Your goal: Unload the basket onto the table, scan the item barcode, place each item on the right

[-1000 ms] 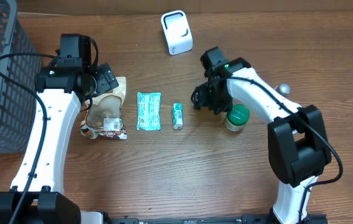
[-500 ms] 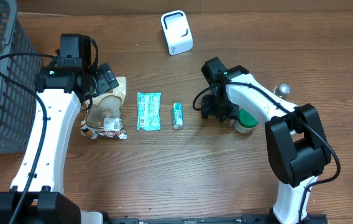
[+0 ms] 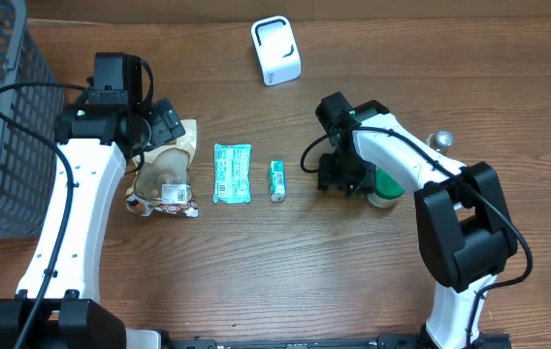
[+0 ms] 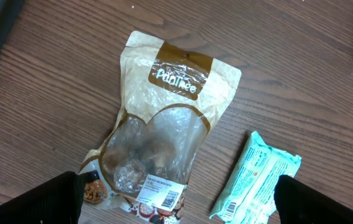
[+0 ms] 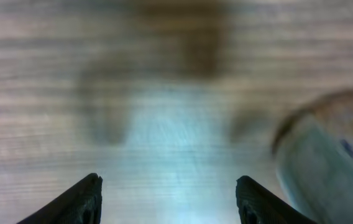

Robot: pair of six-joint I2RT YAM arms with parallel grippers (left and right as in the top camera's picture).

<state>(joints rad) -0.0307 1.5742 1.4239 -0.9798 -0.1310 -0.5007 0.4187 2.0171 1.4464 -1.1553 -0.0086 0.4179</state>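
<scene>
The white barcode scanner stands at the back of the table. A brown snack bag lies at the left, and its barcode label shows in the left wrist view. My left gripper hovers open above the bag, with nothing held between its tips. A teal packet and a small tube lie in the middle. My right gripper sits low by a green-lidded jar. It is open over bare wood, with the blurred jar just outside its right finger.
A grey wire basket fills the left edge. A small metal ball lies right of the jar. The teal packet lies close beside the bag. Bare wood stretches along the front of the table.
My right gripper has moved toward the table's front and dropped down beside the jar, its arm now covering part of the lid; its jaws have narrowed slightly. The left arm has stayed still.
</scene>
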